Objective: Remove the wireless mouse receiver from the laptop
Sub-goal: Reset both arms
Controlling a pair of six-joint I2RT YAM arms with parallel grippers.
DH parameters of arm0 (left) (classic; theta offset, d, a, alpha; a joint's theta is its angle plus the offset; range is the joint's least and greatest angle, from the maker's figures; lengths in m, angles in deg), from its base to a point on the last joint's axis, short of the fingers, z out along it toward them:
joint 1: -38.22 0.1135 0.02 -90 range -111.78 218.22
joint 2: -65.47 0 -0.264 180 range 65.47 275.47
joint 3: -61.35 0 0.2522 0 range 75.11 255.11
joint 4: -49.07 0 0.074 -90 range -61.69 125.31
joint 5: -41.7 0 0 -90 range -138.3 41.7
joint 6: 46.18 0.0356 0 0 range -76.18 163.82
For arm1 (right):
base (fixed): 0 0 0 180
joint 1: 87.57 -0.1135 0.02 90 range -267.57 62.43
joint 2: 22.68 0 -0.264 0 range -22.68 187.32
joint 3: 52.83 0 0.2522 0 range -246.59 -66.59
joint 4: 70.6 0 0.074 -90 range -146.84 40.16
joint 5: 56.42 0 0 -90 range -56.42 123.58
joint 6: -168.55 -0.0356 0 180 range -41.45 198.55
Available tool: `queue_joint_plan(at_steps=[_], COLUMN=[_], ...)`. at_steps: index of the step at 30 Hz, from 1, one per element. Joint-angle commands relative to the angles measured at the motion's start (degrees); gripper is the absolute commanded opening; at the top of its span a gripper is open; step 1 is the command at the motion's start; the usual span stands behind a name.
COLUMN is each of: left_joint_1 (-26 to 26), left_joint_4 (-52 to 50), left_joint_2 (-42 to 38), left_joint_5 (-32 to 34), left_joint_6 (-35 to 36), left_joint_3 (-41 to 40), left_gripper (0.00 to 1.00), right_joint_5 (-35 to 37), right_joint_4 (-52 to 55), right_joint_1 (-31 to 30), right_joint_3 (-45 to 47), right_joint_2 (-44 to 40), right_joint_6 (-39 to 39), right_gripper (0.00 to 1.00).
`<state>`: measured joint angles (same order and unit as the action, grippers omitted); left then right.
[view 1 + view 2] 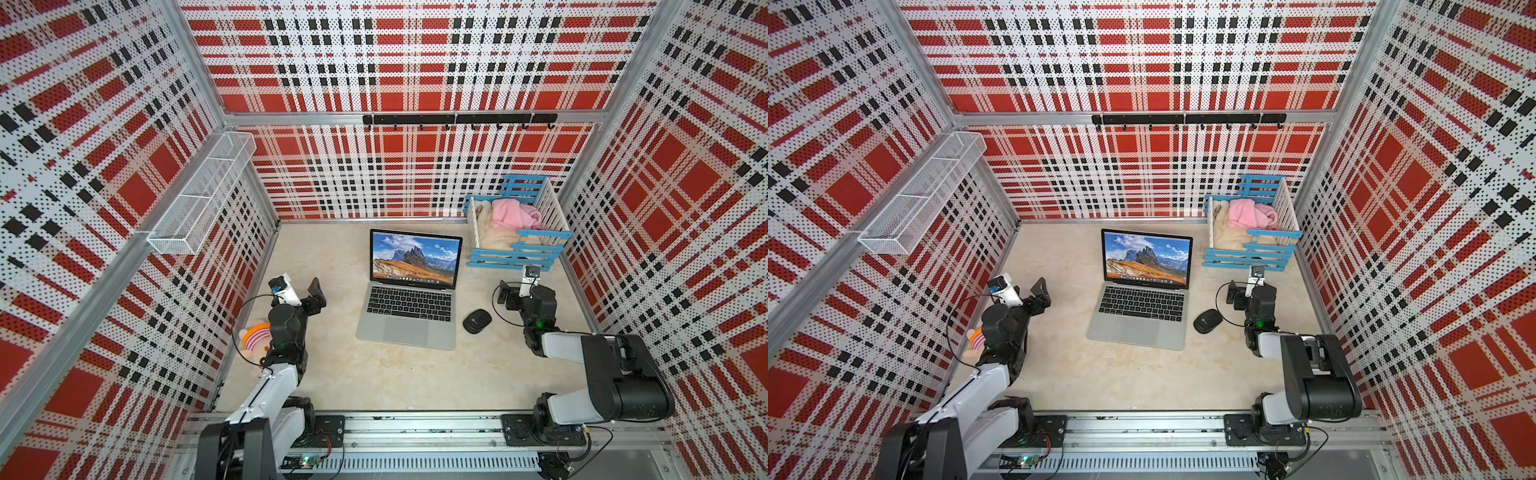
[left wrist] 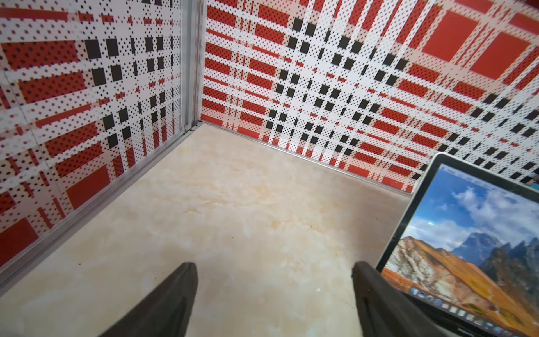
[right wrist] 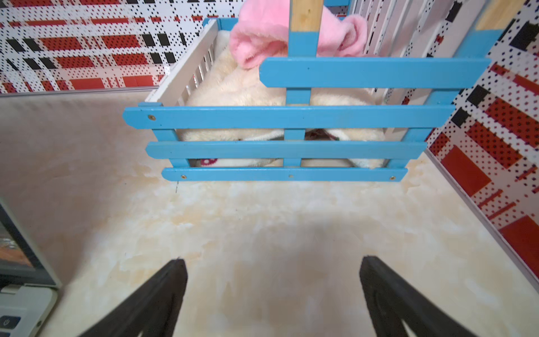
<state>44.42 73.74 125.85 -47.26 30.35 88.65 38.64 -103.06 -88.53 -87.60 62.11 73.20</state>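
Your left claw and right claw are hanging released, flanking the laptop; a mouse is lying between it and the right claw.

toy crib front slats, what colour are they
Bright blue. The toy crib shows its front slats best in the right wrist view.

Bare surface lies open left of the laptop and in front of it. On its right the black mouse narrows the gap, and the blue slatted crib fills the far right corner. A plush toy crowds the left edge.
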Motion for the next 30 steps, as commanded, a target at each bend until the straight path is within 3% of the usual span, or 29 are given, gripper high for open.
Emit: queue_joint_plan(at_steps=[1,4,8,10,13,19,20,30], left_joint_1=[0.7,-0.2,-4.5,-4.7,-5.0,-5.0,-5.4,-6.5], left_joint_4=[12.1,25.3,29.4,31.0,42.4,39.4,39.3,39.1], left_joint_2=[6.7,14.0,19.2,22.6,28.9,29.3,29.3,29.2], left_joint_5=[-1.0,-2.4,-1.1,-1.6,-2.1,1.2,3.3,5.8], left_joint_6=[4.2,4.7,12.8,13.2,13.1,12.0,11.8,12.2], left_joint_3=[-1.2,-3.6,-1.0,-0.4,-2.7,-0.9,-0.9,-0.9], left_gripper=[0.87,0.87,0.87,0.87,0.87,0.9,1.0,0.99], right_joint_5=[-1.2,-2.0,-2.7,-2.8,-2.8,-2.5,-2.5,-2.4], right_joint_4=[-10.6,-14.4,-14.7,-14.3,-14.0,-13.8,-13.8,-13.9], right_joint_1=[0.3,0.3,0.2,0.3,0.2,0.1,0.2,0.1], right_joint_3=[1.5,3.2,3.4,3.2,3.1,2.9,2.9,3.0], right_joint_2=[2.6,3.4,3.5,3.6,3.7,3.8,3.8,3.7], right_joint_6=[1.5,1.9,2.2,2.3,2.2,2.3,2.4,2.4], right_gripper=[1.0,1.0,1.0,1.0,1.0,1.0,1.0,1.0])
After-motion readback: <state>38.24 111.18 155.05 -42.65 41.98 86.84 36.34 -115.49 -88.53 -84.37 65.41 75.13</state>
